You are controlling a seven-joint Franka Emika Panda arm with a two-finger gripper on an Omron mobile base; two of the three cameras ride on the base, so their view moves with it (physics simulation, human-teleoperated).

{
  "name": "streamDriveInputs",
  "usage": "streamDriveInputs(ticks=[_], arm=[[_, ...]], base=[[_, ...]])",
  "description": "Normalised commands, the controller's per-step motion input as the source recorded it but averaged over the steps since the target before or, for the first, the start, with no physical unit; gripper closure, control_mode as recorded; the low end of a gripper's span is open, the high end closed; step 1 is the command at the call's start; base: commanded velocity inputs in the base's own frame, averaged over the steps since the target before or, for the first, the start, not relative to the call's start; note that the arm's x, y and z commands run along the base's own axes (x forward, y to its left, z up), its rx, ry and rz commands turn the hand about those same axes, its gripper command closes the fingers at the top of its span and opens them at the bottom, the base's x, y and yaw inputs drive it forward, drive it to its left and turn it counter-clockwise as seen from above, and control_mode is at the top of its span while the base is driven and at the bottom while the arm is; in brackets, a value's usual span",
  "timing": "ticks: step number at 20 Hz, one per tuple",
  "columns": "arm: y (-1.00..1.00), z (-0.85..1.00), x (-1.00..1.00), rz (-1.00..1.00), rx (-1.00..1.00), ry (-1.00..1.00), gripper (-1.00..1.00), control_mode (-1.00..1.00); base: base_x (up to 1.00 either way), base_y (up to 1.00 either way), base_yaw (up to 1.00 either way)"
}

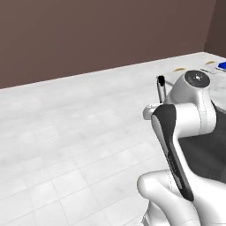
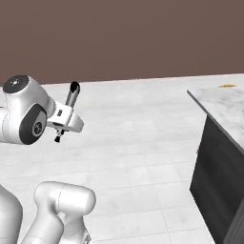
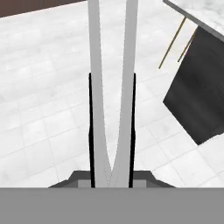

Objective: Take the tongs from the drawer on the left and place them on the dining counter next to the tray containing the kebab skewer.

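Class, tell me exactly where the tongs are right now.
The tongs are clamped in the gripper, held in the air above the white tiled floor, left of the dining counter.

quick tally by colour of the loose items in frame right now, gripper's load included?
Silver metal with black tips: 1, the slim long tongs held in the gripper.
Bright blue: 1, the small flat tray at the far edge of the white marble dining counter.
Dark: 1 small flat item on the counter, too small to identify.
Total: 3
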Motion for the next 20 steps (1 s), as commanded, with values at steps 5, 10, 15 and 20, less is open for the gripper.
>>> streamDriveInputs(ticks=[5,10,15,20], arm=[[0.00,0.00,0.00,0.00,0.00,0.00,1.00,1.00],[0.00,0.00,0.00,0.00,0.00,0.00,1.00,1.00],[0.00,0.00,0.00,0.00,0.00,0.00,1.00,1.00],[0.00,0.00,0.00,0.00,0.00,0.00,1.00,1.00]], base=[[0.96,0.16,-0.53],[0.76,0.32,-0.67],[0.65,0.50,-0.75],[0.59,0.57,-0.76]])
